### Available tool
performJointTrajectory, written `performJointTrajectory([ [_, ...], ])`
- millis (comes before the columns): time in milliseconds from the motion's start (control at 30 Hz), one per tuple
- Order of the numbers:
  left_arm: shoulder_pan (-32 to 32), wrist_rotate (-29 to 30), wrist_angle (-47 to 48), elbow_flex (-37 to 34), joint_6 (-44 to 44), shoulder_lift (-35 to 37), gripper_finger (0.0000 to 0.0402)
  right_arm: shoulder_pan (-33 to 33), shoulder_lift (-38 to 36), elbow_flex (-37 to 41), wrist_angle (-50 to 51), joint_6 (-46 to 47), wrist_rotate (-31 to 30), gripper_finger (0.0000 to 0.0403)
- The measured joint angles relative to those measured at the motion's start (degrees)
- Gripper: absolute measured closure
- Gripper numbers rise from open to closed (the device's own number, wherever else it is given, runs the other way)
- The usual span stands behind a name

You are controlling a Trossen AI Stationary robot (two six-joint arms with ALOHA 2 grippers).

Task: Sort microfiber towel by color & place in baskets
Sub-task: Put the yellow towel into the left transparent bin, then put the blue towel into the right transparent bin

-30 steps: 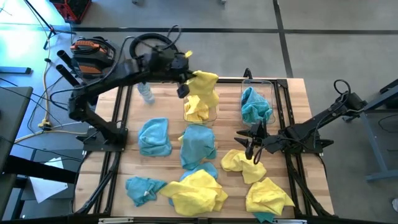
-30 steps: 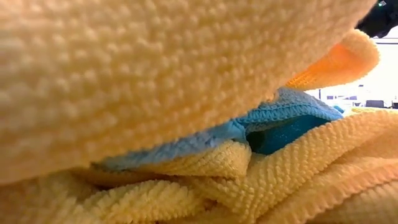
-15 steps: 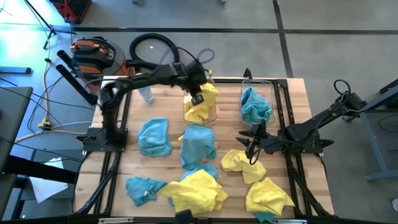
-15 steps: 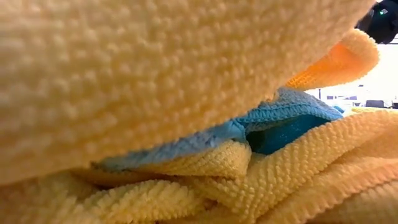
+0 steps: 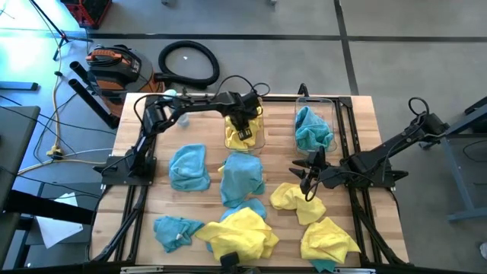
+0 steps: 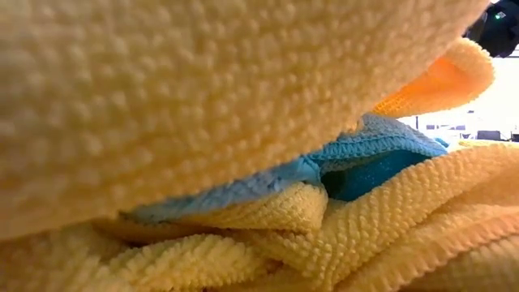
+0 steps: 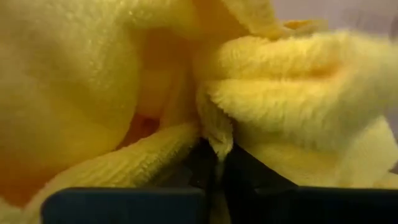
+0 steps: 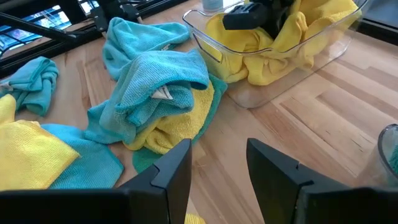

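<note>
Left gripper (image 5: 245, 120): reaches down into the clear plastic rectangular basket (image 5: 259, 141) at the far middle of the table; in the left wrist view a fold of bright yellow fuzzy microfiber towel (image 7: 217, 134) sits pinched between its two dark fingers, the jaws nearly closed on the cloth.

Yellow basket: the pinched towel lies among yellow cloth bunched inside this tub, so delivery looks all but made and only the letting go appears left for this piece.

Right gripper (image 5: 308, 177): hovers low over the wooden slat table (image 5: 358, 122), near the right-hand clear tub, jaws parted and empty, as the right wrist view shows bare wood between its fingers (image 8: 173, 171).

Teal basket (image 5: 329, 106): the second clear tub, to the right of the first, holds a crumpled teal-blue towel (image 5: 312, 128).

Left on the table: two teal-blue cloths (image 5: 189, 166) lie crumpled at mid-table, a third small teal bundle (image 5: 172, 230) sits at the near left, and a large yellow heap (image 5: 240, 234) covers more teal at the near edge. Two more yellow cloths (image 5: 295, 199) lie near the right gripper, the nearer one (image 5: 327, 240) by the table's front.

Progress: by judgement, early to midway; each tub has a start in one colour, while most of the towels wait unsorted.

Low view: filled by yellow pile (image 6: 203, 89) pressed against the lens, a teal layer (image 6: 357, 154) beneath; nothing else can be told from it.

Bystander: a small clear bottle (image 5: 180, 119) stands at the far left of the table.
</note>
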State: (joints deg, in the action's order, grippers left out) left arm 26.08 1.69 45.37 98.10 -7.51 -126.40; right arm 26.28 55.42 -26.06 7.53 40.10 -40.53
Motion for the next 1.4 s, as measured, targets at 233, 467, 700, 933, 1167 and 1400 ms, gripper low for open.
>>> performJointTrajectory([
  [233,0.16,0.00,0.24,0.04,-0.13,1.02,0.0308,0.00,0.00,0.00,0.00,0.00,0.00,0.0254],
  [467,0.16,0.35,2.96,0.00,-0.15,7.46,0.0276,0.00,0.00,0.00,0.01,0.00,0.00,0.0254],
  [700,-1.28,0.73,4.54,0.00,-0.09,17.65,0.0275,0.00,0.00,0.00,0.08,-0.12,0.00,0.0254],
  [933,-6.86,1.64,3.98,-6.94,0.45,29.85,0.0275,0.00,0.00,-0.02,0.50,0.10,0.00,0.0254],
  [1167,-14.67,0.96,-5.56,-26.90,7.81,46.72,0.0275,0.00,0.00,-0.02,0.68,0.92,0.00,0.0254],
  [1400,-26.65,9.25,-13.44,-43.46,18.85,60.66,0.0275,-0.15,0.00,-0.01,0.46,-1.94,-0.02,0.0254],
])
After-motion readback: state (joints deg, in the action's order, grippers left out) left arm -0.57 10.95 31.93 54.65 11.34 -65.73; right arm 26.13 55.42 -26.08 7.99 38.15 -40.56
